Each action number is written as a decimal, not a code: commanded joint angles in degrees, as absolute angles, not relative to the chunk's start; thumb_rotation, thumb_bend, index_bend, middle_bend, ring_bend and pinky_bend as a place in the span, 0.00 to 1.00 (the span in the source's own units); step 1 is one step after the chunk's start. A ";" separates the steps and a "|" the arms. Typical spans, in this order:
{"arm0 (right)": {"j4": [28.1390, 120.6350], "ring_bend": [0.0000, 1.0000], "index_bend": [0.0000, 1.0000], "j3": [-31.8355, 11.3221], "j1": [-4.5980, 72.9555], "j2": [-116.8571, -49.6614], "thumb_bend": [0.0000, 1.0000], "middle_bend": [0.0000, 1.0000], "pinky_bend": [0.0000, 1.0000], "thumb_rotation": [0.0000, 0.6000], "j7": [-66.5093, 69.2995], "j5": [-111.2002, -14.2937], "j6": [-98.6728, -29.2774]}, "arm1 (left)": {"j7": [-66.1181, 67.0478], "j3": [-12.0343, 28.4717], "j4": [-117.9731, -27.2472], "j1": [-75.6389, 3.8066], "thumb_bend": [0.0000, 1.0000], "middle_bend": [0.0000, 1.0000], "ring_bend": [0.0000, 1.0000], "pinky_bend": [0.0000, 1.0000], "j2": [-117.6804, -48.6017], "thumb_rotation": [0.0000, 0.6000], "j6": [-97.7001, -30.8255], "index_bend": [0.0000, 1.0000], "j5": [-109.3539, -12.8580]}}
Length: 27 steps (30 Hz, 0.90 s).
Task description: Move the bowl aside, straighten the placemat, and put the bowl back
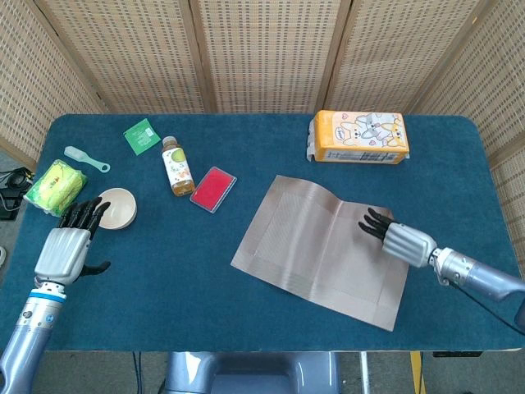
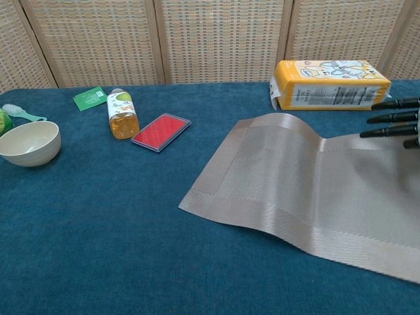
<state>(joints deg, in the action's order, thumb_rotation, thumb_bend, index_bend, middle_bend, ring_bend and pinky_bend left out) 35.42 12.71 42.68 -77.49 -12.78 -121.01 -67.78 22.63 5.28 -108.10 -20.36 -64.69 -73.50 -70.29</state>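
The cream bowl (image 1: pixel 116 208) (image 2: pixel 29 142) stands upright on the blue table at the far left, off the placemat. My left hand (image 1: pixel 61 249) lies just to its near left, fingers stretched toward the rim and holding nothing. The brown woven placemat (image 1: pixel 316 246) (image 2: pixel 295 184) lies skewed at the table's centre right, with a raised fold across it. My right hand (image 1: pixel 399 239) is moving just above the mat's right part, fingers (image 2: pixel 394 118) slightly curled, pointing left. Its thumb is hidden.
A yellow tissue pack (image 1: pixel 358 137) sits behind the mat. A juice bottle (image 1: pixel 175 167), a red case (image 1: pixel 213 189) and a green packet (image 1: pixel 142 135) lie at the back left. A green-yellow pack (image 1: pixel 56 185) and a small scoop (image 1: pixel 86 158) are near the left edge.
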 commanded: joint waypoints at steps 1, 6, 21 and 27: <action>26.15 0.00 0.72 13.20 46.90 -82.65 0.48 0.00 0.00 1.00 -10.11 -122.01 -66.27 | 22.81 5.32 -108.03 -20.41 0.00 0.00 0.00 0.00 -64.81 1.00 -73.46 0.00 -70.09; 19.34 0.00 0.68 12.63 48.28 -87.82 0.32 0.00 0.00 1.00 -11.18 -120.13 -64.79 | 23.61 5.26 -107.86 -20.75 0.00 0.00 0.00 0.00 -65.29 1.00 -72.94 0.00 -69.64; 31.06 0.00 0.00 -0.91 40.94 -86.44 0.00 0.00 0.00 1.00 -13.49 -101.69 -77.82 | 23.70 4.68 -107.05 -21.41 0.00 0.00 0.00 0.00 -65.99 1.00 -71.87 0.00 -70.77; 51.78 0.00 0.00 -3.94 34.46 -79.57 0.00 0.00 0.00 1.00 -13.73 -94.54 -80.22 | 22.85 4.00 -105.94 -21.88 0.00 0.00 0.00 0.00 -66.69 1.00 -71.21 0.00 -73.36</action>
<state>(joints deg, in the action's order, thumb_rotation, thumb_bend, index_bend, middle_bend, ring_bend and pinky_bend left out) 38.43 -0.91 39.70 -85.04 -13.54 -100.46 -77.61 23.22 4.26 -106.40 -21.66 -66.41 -71.48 -72.49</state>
